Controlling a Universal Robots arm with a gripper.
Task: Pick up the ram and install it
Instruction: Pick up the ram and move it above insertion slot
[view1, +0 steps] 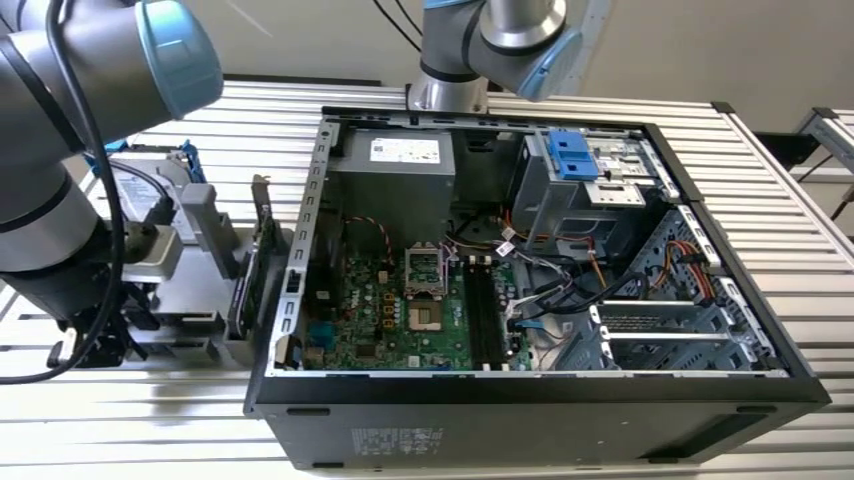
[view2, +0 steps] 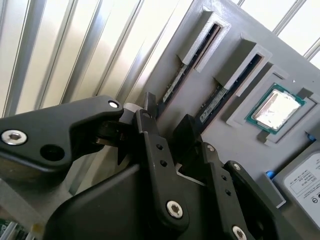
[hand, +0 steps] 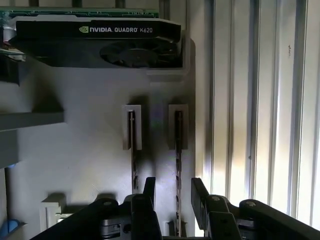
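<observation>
The gripper (hand: 174, 189) (view2: 169, 117) hung over a grey parts fixture (hand: 85, 150) (view2: 235, 145) that sat on the slatted table (hand: 280, 100), just outside the open computer case (view1: 534, 250) on the exterior view's left.

The claw was released. Its two black fingers (hand: 149, 186) stood apart on either side of the ram (hand: 178, 145) (view2: 176, 82), and a gap showed on each side in the first wrist view.

The ram stood on edge in a raised slot of the fixture, on the side nearest the bare table slats. A second memory stick (hand: 132, 150) (view2: 212, 102) stood in the neighbouring slot, parallel to the ram and outside the fingers.

The fixture also carried:
- a graphics card (hand: 100, 45), beyond the slots
- a processor chip (view2: 277, 107) in a recess
- a hard drive (view2: 305, 185), beside the chip
</observation>
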